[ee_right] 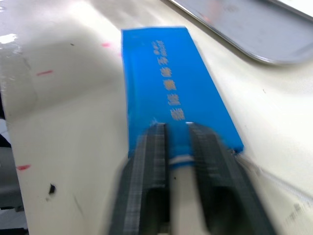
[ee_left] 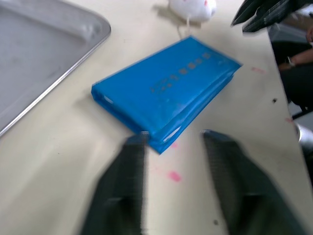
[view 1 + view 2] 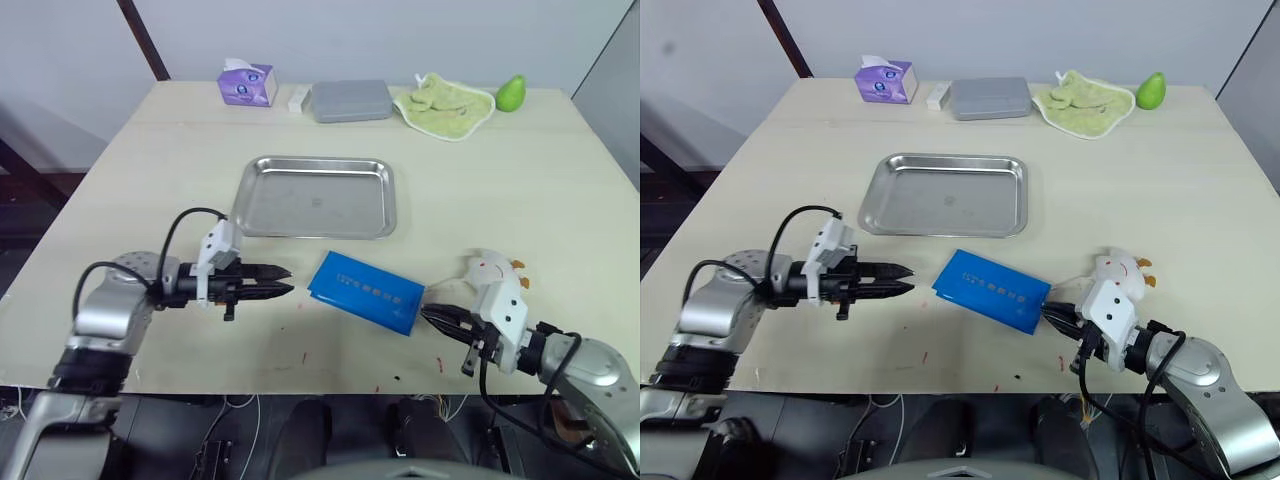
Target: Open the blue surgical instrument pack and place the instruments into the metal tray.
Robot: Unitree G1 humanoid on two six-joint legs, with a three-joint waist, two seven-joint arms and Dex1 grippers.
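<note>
While the blue surgical instrument pack (image 3: 366,291) lies closed and flat on the bench (image 3: 520,190) just near of the metal tray (image 3: 316,197), the right claw (image 1: 177,133) sits at the pack's right end with its two fingers close together, a narrow strip of the blue edge between them — closing on that end. The left claw (image 3: 285,281) hovers just left of the pack with its fingers apart — not touching it.

The beige table (image 3: 560,180) carries the metal tray (image 3: 315,197), blue surgical instrument pack (image 3: 366,291), grey box (image 3: 350,101), tissue box (image 3: 246,83), green cloth (image 3: 445,105).
</note>
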